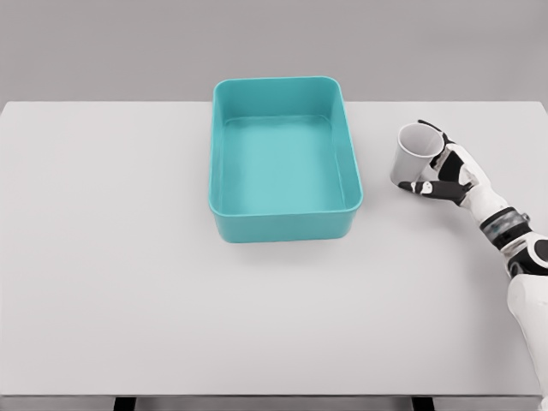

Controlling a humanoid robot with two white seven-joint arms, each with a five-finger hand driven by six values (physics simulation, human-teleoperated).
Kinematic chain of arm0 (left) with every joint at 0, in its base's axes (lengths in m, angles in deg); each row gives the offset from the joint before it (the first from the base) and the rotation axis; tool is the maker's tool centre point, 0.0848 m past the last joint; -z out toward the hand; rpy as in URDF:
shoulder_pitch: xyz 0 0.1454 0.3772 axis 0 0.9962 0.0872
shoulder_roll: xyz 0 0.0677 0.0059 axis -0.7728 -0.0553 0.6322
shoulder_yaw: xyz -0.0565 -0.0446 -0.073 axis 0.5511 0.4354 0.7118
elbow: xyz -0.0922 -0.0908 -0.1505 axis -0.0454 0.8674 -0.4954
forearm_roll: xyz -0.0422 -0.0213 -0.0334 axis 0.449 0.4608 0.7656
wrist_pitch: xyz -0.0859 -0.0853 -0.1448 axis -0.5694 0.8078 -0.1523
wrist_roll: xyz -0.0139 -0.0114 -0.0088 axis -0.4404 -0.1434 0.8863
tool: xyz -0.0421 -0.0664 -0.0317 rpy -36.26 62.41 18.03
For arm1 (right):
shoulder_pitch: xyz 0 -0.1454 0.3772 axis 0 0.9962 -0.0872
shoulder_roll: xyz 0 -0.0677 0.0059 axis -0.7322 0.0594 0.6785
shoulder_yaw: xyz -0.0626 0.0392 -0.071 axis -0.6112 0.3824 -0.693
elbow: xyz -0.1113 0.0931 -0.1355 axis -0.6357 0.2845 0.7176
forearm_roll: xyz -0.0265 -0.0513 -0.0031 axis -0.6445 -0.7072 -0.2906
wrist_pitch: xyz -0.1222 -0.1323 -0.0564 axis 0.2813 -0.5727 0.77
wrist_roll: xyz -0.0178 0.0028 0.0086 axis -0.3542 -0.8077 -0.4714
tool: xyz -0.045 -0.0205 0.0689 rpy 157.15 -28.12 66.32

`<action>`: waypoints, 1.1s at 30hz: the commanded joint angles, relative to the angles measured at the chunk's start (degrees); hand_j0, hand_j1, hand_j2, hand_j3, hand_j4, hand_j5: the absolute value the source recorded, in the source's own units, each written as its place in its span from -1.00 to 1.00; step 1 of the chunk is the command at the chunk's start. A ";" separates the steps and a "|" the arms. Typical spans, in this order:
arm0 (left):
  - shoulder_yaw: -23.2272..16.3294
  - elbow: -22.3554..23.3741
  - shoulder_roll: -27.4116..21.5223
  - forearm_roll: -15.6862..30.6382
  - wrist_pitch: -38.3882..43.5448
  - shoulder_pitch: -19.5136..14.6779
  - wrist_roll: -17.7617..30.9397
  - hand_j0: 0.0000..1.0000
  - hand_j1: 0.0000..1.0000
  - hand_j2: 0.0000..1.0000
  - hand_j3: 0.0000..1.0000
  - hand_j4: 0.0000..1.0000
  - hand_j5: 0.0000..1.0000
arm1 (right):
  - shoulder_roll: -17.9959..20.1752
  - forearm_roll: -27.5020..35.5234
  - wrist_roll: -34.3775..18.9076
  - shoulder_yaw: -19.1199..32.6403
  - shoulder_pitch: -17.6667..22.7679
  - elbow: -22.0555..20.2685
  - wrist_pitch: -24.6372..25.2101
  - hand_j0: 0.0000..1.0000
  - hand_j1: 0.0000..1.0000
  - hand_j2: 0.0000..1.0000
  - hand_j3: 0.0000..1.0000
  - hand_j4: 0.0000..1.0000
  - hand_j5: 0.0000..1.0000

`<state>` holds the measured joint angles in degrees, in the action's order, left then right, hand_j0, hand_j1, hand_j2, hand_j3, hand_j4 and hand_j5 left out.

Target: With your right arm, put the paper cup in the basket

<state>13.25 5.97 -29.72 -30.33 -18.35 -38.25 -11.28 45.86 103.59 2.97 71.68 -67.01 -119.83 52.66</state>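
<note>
A white paper cup (413, 152) stands on the table to the right of the teal basket (283, 214), tilted slightly with its mouth up. My right hand (437, 167) comes in from the lower right and wraps its fingers (421, 186) around the cup's right side and base. The basket is a rectangular bin, open on top, with nothing inside it. A gap of table separates the cup from the basket's right wall. My left arm is out of view.
The white table (111, 257) spans the whole view, with its front edge near the bottom. A plain grey wall lies behind it.
</note>
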 commanded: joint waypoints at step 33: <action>-0.01 0.02 0.00 -0.01 0.00 0.00 0.01 1.00 1.00 1.00 1.00 1.00 1.00 | 0.99 0.17 0.00 0.38 0.79 -8.52 0.98 0.08 0.08 0.08 0.08 0.08 0.08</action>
<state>13.25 5.97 -29.72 -30.33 -18.35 -38.25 -11.28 46.77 103.49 2.97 72.02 -66.22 -127.17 53.74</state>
